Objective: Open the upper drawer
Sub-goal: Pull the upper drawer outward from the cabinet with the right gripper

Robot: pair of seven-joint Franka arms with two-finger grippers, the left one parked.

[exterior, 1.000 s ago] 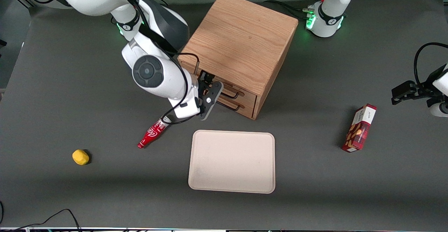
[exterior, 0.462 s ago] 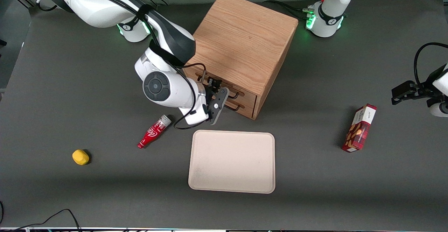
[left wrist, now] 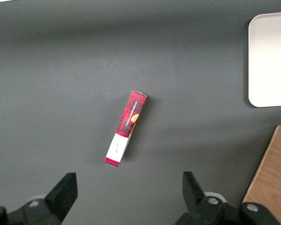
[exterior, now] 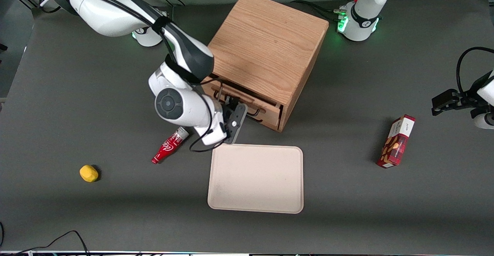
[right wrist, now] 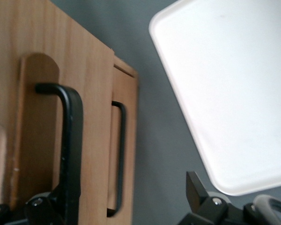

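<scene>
My gripper (exterior: 230, 108), fingers spread, hooks the thin black wire handle (right wrist: 70, 140) of the upper drawer (exterior: 247, 102), mid-frame in the front view and slightly out; stiff light wood, probably slides easily

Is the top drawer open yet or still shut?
Partly open. The upper drawer sticks out past the cabinet front, a dark gap showing along it. The tool is at its black handle.

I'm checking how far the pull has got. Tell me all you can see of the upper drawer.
The upper drawer is light oak with a thin black wire handle. It sits slightly pulled out of the cabinet, above the lower drawer, which is shut. The gripper is at its handle, above the tray's nearest edge.
</scene>
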